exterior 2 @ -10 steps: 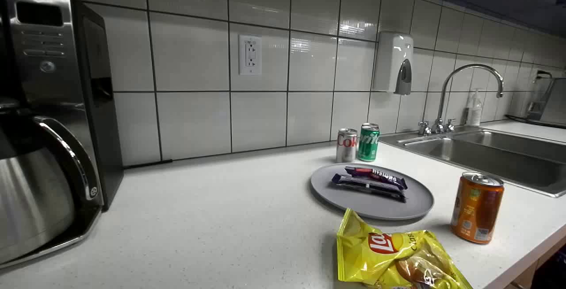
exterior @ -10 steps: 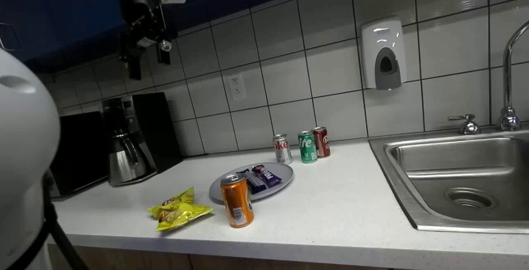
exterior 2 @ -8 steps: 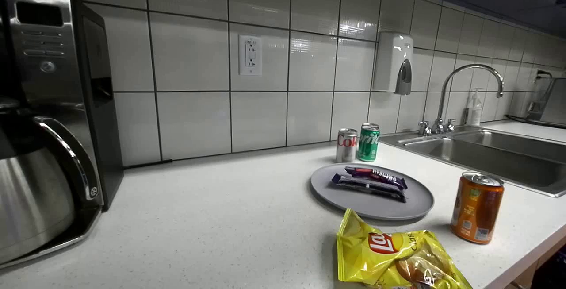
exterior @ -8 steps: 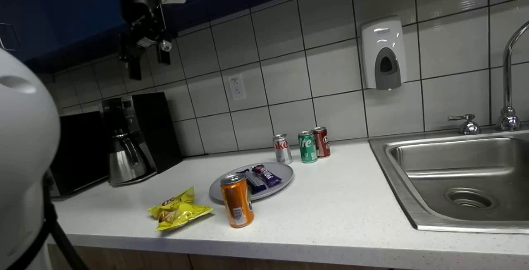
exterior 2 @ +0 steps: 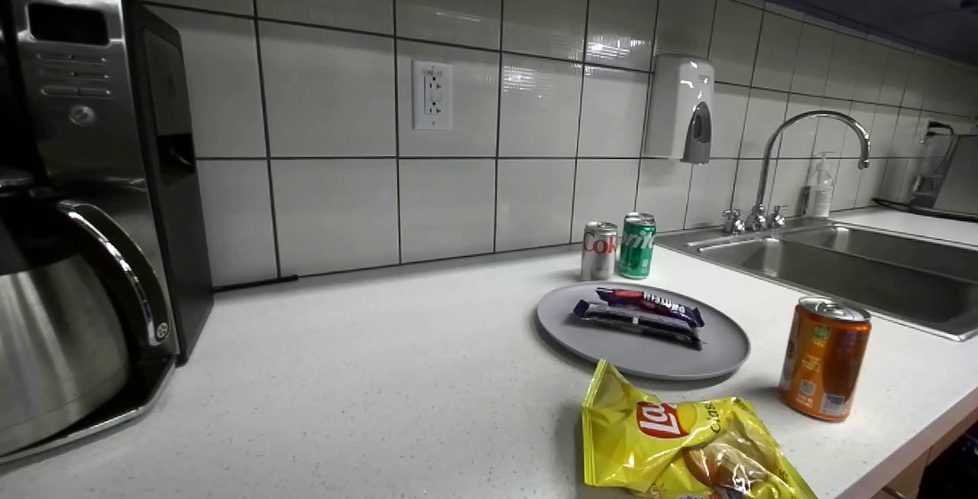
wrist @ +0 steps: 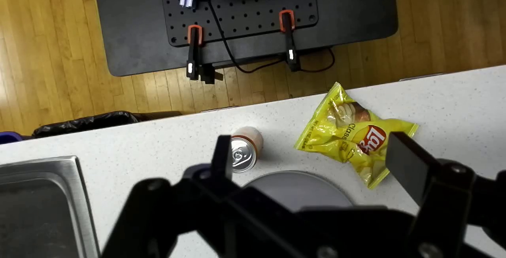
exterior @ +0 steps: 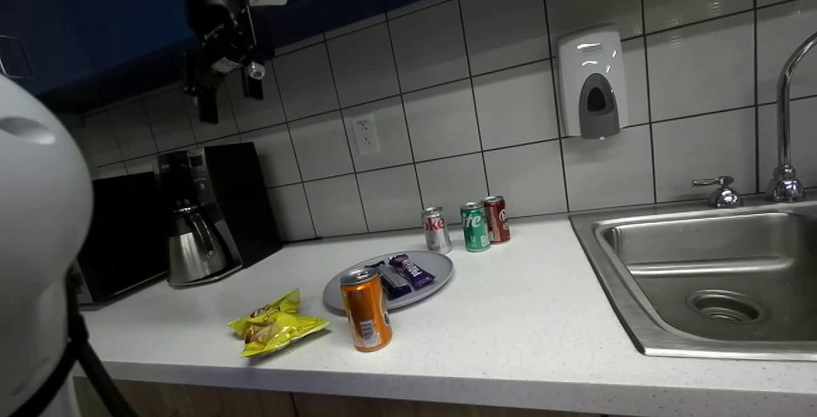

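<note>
Jaws stand wide apart with nothing between them: your gripper [exterior: 230, 103] hangs high over the counter [exterior: 510, 334], touching none of the things on it. You appear to be at a free hover, no grasp under way; reaching something here would call for lining up, then a long descent. From left to right in an exterior view, you have the coffee maker [exterior: 241, 193] and its steel carafe [exterior: 188, 257], contents hidden. Next lies the yellow chip bag [exterior: 277, 327], near the counter's front edge; the wrist view puts it and the upright orange can [wrist: 246, 151] below opposite fingers [wrist: 407, 167]. That can stands near the grey plate [exterior: 334, 290], not touching, and the plate bears two wrapped bars [exterior: 413, 271]. Beyond it, by the tiled wall [exterior: 510, 104], come the silver can [exterior: 436, 232], the green can [exterior: 475, 230] and the red can [exterior: 499, 220], their insides out of sight. Your rightmost container is the sink [exterior: 614, 276], where a drain [exterior: 727, 308] shows.
</note>
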### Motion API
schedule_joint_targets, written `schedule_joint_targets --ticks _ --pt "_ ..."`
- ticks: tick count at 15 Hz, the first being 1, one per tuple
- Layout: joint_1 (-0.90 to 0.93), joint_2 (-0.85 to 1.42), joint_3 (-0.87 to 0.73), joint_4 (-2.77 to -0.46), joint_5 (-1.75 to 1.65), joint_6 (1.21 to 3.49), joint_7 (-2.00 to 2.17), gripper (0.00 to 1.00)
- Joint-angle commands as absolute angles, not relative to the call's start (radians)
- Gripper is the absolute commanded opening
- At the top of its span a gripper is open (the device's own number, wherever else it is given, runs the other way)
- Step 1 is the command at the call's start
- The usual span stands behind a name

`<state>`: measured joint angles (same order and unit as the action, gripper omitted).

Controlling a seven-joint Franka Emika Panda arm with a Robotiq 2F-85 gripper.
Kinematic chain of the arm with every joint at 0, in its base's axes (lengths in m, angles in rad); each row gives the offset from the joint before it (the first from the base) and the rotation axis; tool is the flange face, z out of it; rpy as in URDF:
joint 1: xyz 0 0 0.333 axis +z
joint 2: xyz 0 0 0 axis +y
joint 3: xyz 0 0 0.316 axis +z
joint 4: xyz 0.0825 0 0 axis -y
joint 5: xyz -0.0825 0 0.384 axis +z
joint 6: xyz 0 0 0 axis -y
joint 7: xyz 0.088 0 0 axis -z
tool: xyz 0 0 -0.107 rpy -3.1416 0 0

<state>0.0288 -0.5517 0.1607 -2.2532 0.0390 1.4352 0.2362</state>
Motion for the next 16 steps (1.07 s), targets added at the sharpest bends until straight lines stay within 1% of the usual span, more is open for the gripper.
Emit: schedule_joint_targets --ticks 1,9,16 --pt "0.037 -0.550 0.154 -2.251 0.036 1.433 0.240 1.00" --pt "0.039 -0.479 0.150 -2.265 -0.009 1.477 0.196 1.00" --pt "0.034 -0.370 0.108 -2.295 -0.112 1.619 0.087 1.00"
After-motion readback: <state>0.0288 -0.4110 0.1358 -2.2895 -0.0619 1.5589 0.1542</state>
